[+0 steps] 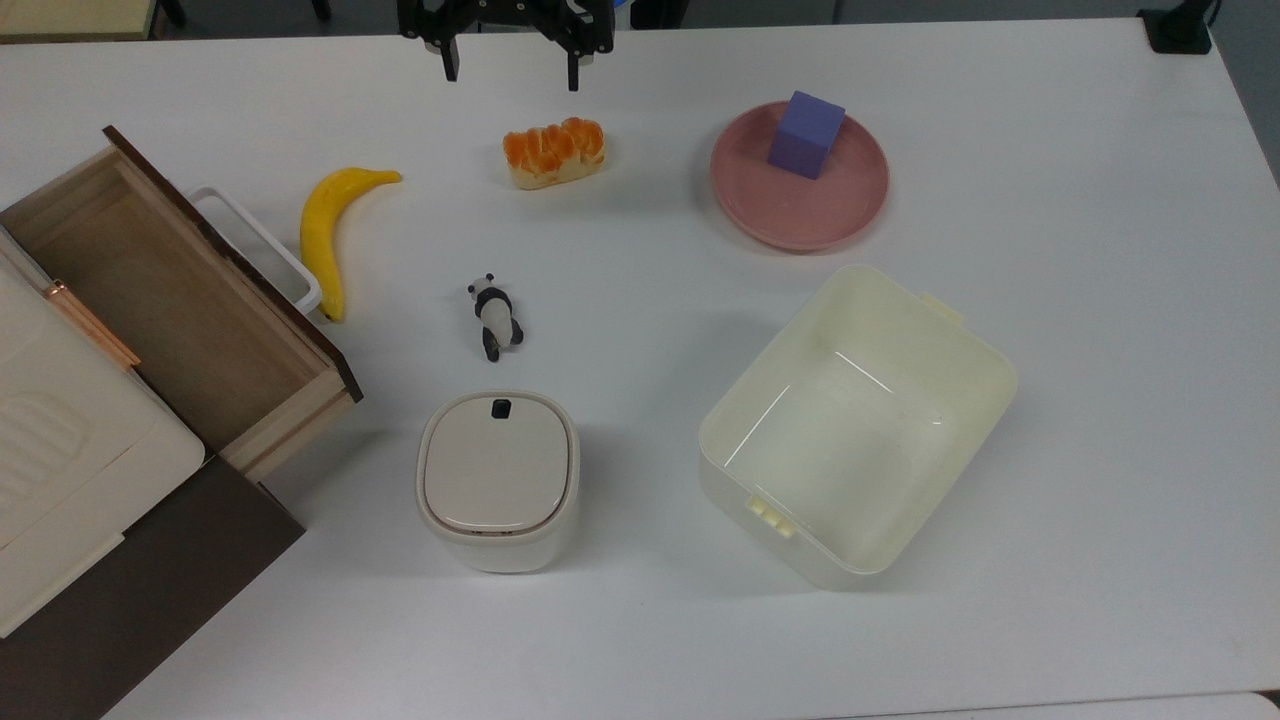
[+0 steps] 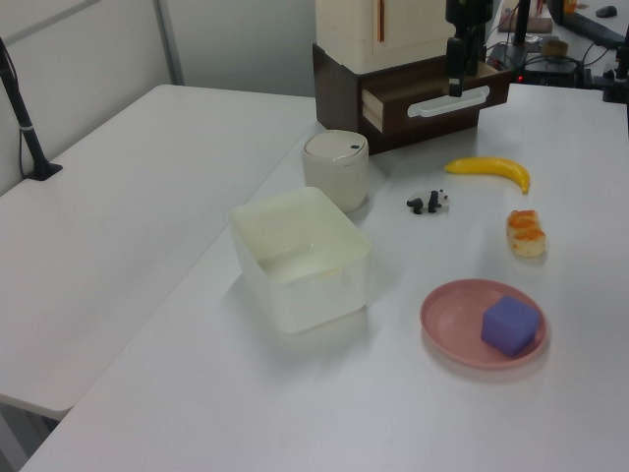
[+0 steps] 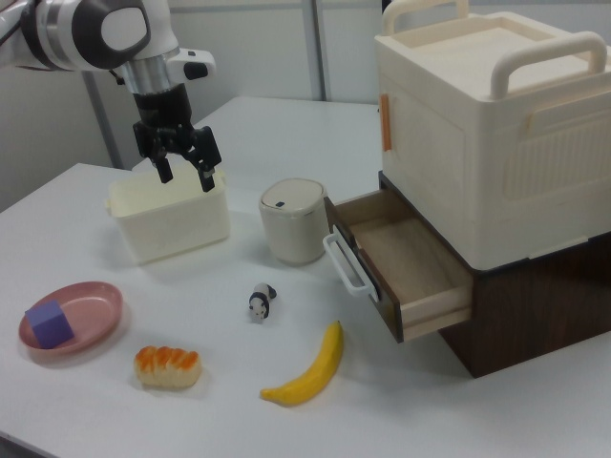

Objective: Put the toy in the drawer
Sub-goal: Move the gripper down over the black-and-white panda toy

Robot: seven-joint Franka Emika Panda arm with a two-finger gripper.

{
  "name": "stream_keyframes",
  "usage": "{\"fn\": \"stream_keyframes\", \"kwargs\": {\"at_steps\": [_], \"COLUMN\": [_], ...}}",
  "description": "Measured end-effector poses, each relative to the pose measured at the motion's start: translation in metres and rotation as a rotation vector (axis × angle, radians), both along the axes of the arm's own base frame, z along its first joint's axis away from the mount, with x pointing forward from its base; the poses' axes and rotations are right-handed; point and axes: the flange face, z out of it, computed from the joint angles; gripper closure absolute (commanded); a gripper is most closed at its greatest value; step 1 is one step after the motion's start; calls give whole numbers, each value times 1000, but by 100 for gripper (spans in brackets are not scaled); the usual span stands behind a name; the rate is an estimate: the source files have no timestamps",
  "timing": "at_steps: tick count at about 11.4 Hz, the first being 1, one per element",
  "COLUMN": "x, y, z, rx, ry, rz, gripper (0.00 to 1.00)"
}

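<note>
The toy (image 1: pixel 495 316), a small panda, lies untouched on the table (image 1: pixel 1050 200), so the task is at its first step: the reach. The hand (image 1: pixel 510 68) hangs high above the table's far edge in the top view, fingers spread and holding nothing. Below it sit the bread piece (image 1: pixel 555 152) and, nearer the drawer, the banana (image 1: pixel 328 230). The drawer (image 1: pixel 170 290) stands pulled open and bare inside. Next, I judge, the hand must descend over the panda and close across its narrow body.
</note>
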Motion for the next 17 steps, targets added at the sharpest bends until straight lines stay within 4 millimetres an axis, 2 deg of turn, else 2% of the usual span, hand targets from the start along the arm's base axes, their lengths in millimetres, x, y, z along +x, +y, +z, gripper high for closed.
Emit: {"fn": "stream_keyframes", "kwargs": {"at_steps": [2,5,8,12,17], "x": [0,10,18,29,53], "y": [-5,-33,-43,-41,-44], "z": [-8,-52,-74,-152,-225], "rx": [14,33,34,31,-5], "ry": [14,64,69,57,37], "rz": [15,46,87,124,146], "gripper": [0,0,0,0,2]}}
